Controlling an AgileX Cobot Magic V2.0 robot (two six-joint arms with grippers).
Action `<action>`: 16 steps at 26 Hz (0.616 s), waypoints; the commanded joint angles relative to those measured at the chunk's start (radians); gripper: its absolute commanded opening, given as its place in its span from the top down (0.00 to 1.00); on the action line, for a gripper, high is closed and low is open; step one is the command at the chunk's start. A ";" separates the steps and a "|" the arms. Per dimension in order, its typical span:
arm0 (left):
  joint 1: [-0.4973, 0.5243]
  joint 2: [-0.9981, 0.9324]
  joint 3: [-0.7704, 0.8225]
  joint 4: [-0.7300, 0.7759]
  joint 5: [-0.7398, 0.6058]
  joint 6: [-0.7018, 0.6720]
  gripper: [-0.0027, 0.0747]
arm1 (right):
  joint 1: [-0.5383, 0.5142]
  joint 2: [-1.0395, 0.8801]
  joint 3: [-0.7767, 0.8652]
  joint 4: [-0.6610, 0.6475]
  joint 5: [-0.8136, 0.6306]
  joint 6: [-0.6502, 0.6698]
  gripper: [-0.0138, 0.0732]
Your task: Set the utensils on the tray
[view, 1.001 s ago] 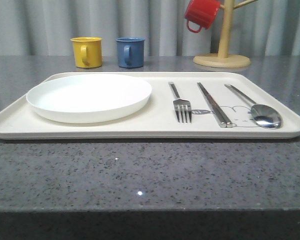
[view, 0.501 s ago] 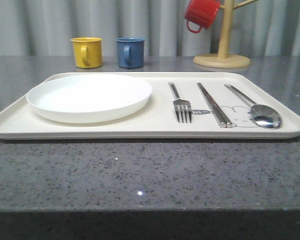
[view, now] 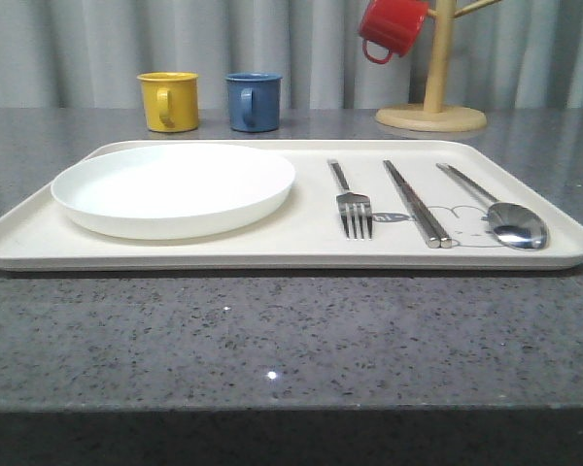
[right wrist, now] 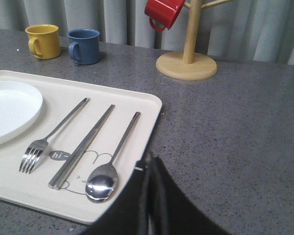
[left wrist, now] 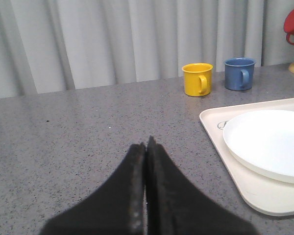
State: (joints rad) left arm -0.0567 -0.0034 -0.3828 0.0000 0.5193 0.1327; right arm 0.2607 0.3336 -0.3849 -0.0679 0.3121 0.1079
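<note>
Rabbit artwork on the tray [view: 301, 248] is mostly covered from my front camera: I can make out only faint grey lines between the chopsticks [view: 417, 202] and the spoon [view: 496, 208]. My right wrist camera shows more of it, a small dark "hi~" label and outline curves under the cutlery, though the drawing is still partly hidden. The tray's far-left end is cut off in that view, and its right part is cut off in my left wrist camera.

On the tray I see a round white plate [view: 173, 187] at the left, then the fork [view: 351, 201], the chopsticks and the spoon lying side by side at the right, apart from one another, handles pointing away from me.

Behind the tray on the grey table [view: 291, 330] stand a yellow mug [view: 168, 100] and a blue mug [view: 253, 101]; a red mug [view: 392, 26] hangs on a wooden mug tree [view: 433, 97] whose top runs out of frame.

My left gripper [left wrist: 145, 147] has its jaws pressed together with nothing between them, over bare table beside the tray's left end. My right gripper [right wrist: 150, 161] is likewise closed and empty, over the tray's right edge just beside the spoon bowl.
</note>
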 commanded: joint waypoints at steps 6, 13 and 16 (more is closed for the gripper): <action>0.004 0.012 -0.026 -0.005 -0.092 -0.012 0.99 | -0.001 0.005 -0.027 -0.015 -0.086 -0.008 0.98; 0.004 0.012 -0.026 0.000 -0.092 -0.012 0.99 | -0.001 0.005 -0.027 -0.015 -0.086 -0.008 0.98; 0.004 0.012 -0.026 -0.007 -0.092 -0.012 0.99 | -0.001 0.005 -0.027 -0.015 -0.086 -0.008 0.98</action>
State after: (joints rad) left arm -0.0567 -0.0034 -0.3828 0.0000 0.5193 0.1327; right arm 0.2607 0.3336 -0.3849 -0.0679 0.3121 0.1079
